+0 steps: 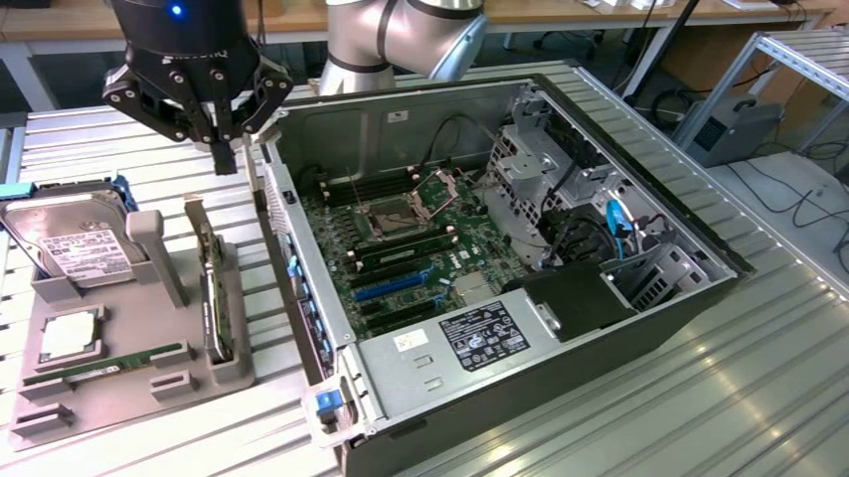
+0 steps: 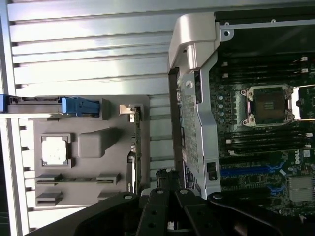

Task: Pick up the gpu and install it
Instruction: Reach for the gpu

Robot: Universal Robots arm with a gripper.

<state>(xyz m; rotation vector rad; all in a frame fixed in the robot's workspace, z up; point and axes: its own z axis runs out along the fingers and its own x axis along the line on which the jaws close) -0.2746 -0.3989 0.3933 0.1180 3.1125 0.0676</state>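
Observation:
The gpu (image 1: 209,290) stands on its long edge in a slot of the grey holder tray (image 1: 126,393), at the exterior view's left. In the wrist view the gpu (image 2: 137,147) is a thin dark strip with its silver bracket (image 2: 129,110) at one end. My gripper (image 1: 223,151) hangs above the tray's far end, between the gpu and the case wall, shut with nothing in it. My black fingers (image 2: 167,178) meet well above the gpu, off to its case side. The open computer case (image 1: 603,149) lies to the exterior view's right, with blue slots (image 1: 396,283) on its motherboard.
On the tray also sit a silver hard drive (image 1: 74,243), a processor chip (image 1: 70,338) and a green memory stick (image 1: 113,362). The case's side wall (image 1: 285,258) rises right beside the tray. Drive cages and cables (image 1: 597,229) fill the case's right part.

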